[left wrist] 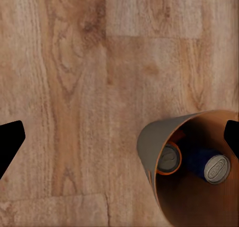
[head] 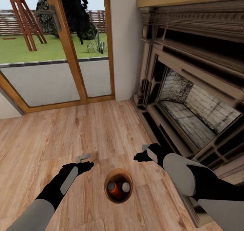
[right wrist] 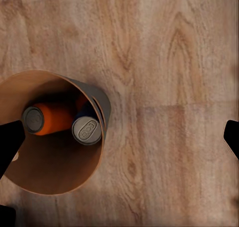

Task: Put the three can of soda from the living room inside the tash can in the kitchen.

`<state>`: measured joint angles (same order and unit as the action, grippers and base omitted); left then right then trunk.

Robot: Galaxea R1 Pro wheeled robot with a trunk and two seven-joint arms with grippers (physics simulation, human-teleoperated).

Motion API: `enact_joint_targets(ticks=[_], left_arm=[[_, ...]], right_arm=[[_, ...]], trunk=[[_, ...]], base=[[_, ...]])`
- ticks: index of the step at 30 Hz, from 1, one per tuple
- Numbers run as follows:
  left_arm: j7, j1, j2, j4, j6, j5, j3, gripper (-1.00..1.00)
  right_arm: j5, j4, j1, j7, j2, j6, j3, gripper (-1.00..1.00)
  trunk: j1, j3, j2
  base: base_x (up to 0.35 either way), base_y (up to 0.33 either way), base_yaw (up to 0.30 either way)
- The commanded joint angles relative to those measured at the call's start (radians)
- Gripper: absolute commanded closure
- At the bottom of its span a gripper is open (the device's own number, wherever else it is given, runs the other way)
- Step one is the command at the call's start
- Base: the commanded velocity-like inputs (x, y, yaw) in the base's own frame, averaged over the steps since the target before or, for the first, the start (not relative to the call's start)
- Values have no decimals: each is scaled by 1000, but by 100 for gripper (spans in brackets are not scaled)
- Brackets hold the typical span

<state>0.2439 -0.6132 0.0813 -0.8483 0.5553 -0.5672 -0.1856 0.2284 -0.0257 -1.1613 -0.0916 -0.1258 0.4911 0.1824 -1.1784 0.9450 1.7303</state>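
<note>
A: Between my two arms, on the wood floor (head: 101, 133), stands the bin (head: 109, 190). Location: beside the fireplace (head: 189, 99) and glass doors (head: 54, 55), so living room, not kitchen.

B: Contents?

A: Head view shows an orange can (head: 114, 188) and a grey can top beside it. Left wrist view shows one orange can (left wrist: 169, 158) and the blue can (left wrist: 211, 165) lying against each other inside. Right wrist view shows an orange can (right wrist: 47, 118) on its side. I cannot confirm a third can.

B: Tool states?

A: Left tool (head: 85, 160) spread, holding nothing. Right tool (head: 141, 153) also looks spread and empty; its fingers frame bare floor and the bin's rim in the wrist view.

B: Step in hand?

A: Judgement: cans are loaded; the bin is not yet in the kitchen. Next move calls for gripping the bin by its rim, keeping it upright, then carrying it there.
</note>
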Motion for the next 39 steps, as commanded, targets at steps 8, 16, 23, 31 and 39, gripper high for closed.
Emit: enact_joint_targets(ticks=[8,16,23,31,39], left_arm=[[-1,1,0,0,1,0,0,-100],[-3,3,0,-2,7,0,0,-100],[-11,55,9,-2,27,-7,4,-100],[-15,180,12,0,17,-3,8,-100],[-40,241,19,93,-96,3,3,-100]], right_arm=[[0,-1,0,1,0,0,-12,-100],[-2,-3,1,3,-2,0,-13,-100],[-5,-11,10,2,-5,9,-13,-100],[-5,-5,122,3,4,10,-12,-100],[-4,-2,237,6,41,-2,-12,-100]], trunk=[[31,-38,-56],[61,-75,-112],[88,-108,-161],[119,-146,-217],[150,-184,-273]], base=[[0,0,-89],[0,0,-61],[0,0,-10],[0,0,-1],[0,0,0]])
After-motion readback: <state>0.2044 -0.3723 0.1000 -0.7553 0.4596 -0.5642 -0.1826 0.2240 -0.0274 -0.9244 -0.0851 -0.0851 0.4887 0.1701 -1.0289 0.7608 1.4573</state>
